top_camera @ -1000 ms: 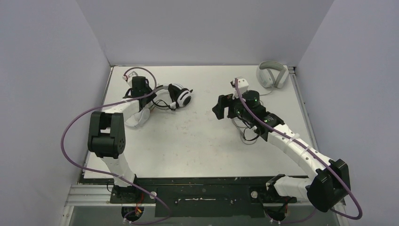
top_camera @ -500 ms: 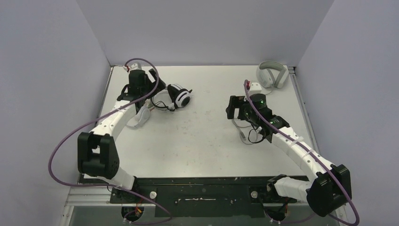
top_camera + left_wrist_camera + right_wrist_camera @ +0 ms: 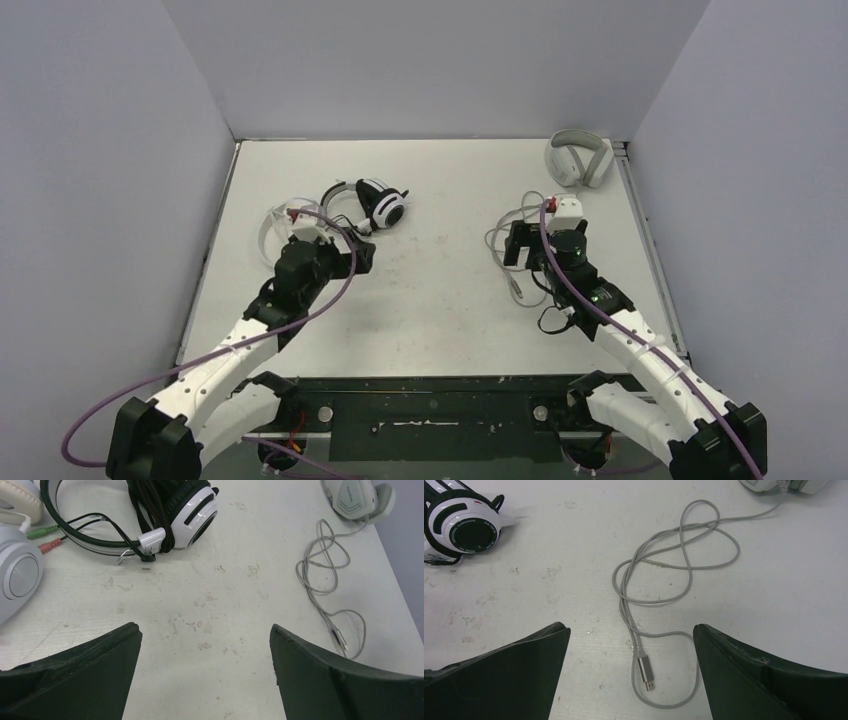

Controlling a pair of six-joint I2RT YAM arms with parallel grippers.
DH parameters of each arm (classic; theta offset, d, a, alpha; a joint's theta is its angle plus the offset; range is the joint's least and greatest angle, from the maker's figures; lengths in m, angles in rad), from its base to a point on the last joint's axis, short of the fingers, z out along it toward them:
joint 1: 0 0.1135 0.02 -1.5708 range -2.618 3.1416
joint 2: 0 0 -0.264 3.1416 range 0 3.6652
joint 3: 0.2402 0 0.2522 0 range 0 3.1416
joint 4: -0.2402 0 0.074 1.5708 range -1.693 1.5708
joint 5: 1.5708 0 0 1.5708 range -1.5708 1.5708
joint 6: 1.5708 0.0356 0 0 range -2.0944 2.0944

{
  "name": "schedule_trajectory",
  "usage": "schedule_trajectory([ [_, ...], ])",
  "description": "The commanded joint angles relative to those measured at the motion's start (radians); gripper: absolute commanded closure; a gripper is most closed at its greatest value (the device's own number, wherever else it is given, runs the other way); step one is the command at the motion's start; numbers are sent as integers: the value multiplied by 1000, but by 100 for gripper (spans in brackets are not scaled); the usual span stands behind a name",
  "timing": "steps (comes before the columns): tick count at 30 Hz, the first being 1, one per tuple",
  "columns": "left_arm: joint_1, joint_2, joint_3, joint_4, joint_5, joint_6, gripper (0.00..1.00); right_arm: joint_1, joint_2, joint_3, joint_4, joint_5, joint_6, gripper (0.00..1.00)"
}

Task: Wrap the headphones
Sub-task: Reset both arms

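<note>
The black-and-white headset (image 3: 192,515) lies ahead of the wide-spread left hand (image 3: 203,630) — apart.

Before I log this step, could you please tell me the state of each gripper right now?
Left gripper: open, holding nothing.
Right gripper: open, holding nothing.

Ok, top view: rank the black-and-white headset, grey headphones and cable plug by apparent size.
1. Black-and-white headset, slightly wider.
2. Grey headphones, nearly alike, so that order is unsure.
3. Cable plug, clearly smallest.
</note>
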Motion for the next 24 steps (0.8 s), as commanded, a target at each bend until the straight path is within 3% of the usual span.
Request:
schedule_trajectory([
  [1, -34, -112, -109, 184, -39, -23, 3, -3, -79, -68, 115, 10, -17, 0],
  [7, -45, -200, -171, 112, -94, -26, 3, -2, -171, -172, 193, 9, -4, 0],
  [14, -45, -247, -207, 37, -188, -25, 3, -2, -173, -222, 205, -14, -15, 0],
  [18, -45, -331, -270, 58, -240, 12, 3, -3, -153, -255, 262, -30, -58, 0],
  [22, -45, -407, -345, 140, -162, 123, 3, -2, -161, -243, 273, -30, -78, 0],
  [24, -45, -420, -366, 148, -213, 153, 3, -2, -162, -250, 301, -31, -136, 0],
])
